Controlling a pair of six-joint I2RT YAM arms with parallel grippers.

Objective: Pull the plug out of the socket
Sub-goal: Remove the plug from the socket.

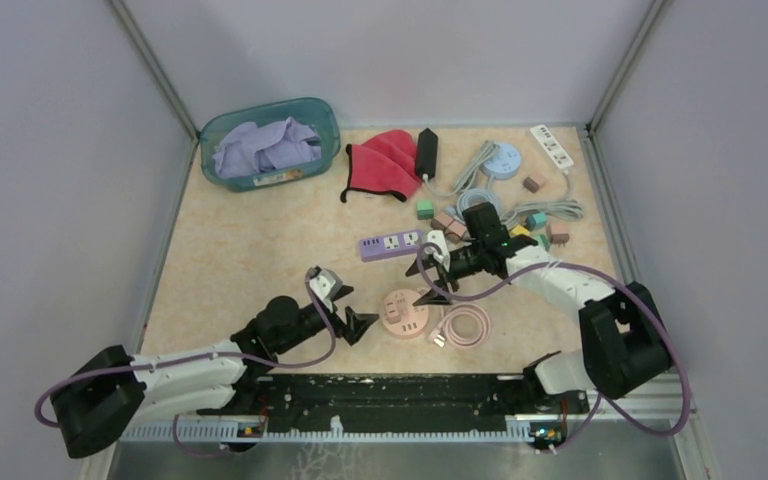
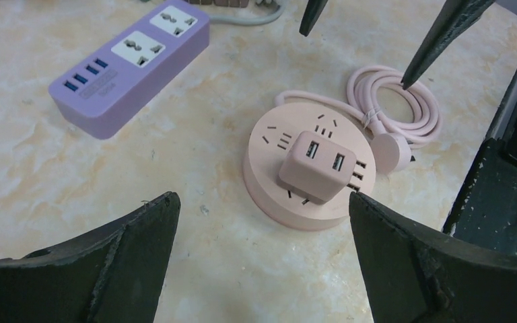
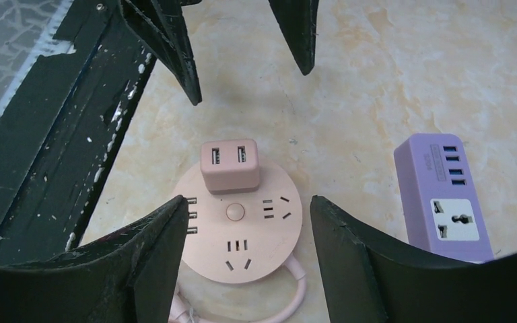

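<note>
Left wrist view: the pink plug (image 2: 313,166) sits upright in the round socket (image 2: 269,161), just ahead of the left gripper (image 2: 261,202) — jaws wide, empty. From the opposite side the right gripper (image 3: 248,202) — partly spread, empty — looks about as near.

A lab cell: plain grey walls (image 1: 50,150) enclosing a tabletop (image 1: 250,250).

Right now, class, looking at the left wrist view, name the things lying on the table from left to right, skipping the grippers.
From the left: purple power strip → round pink socket → coiled pink cable.
</note>
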